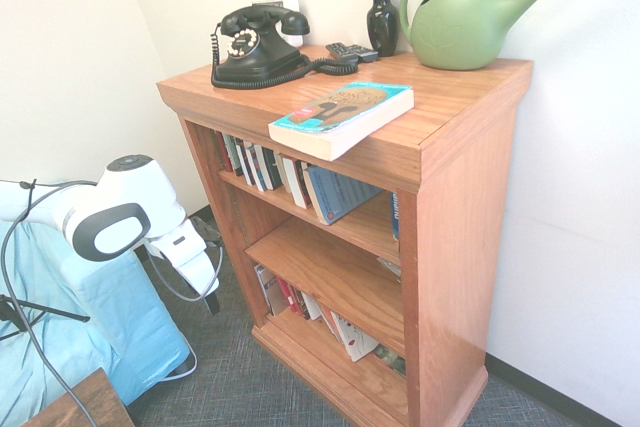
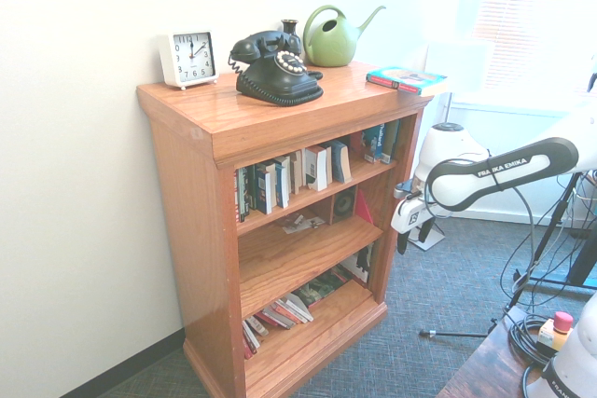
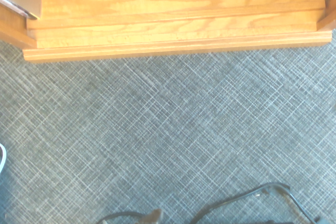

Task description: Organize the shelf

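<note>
The shelf (image 1: 440,107) is an orange-brown wooden bookcase with three tiers, standing against a white wall (image 2: 242,118). A teal book (image 1: 342,115) lies flat on its top and overhangs the front edge (image 2: 406,79). Upright and leaning books (image 1: 290,172) fill the top tier, and more books (image 1: 320,312) lie tipped over on the bottom tier. My gripper (image 2: 413,238) hangs low in front of the shelf's open side (image 1: 210,292), pointing down at the carpet, open and holding nothing. The wrist view shows the shelf's base (image 3: 178,30) and grey carpet.
On the shelf top stand a black rotary telephone (image 1: 258,45), a dark vase (image 1: 382,19), a green watering can (image 1: 460,22), a remote (image 1: 352,51) and a white clock (image 2: 189,58). A blue-covered object (image 1: 110,317) and a wooden table corner (image 2: 485,370) lie near the arm.
</note>
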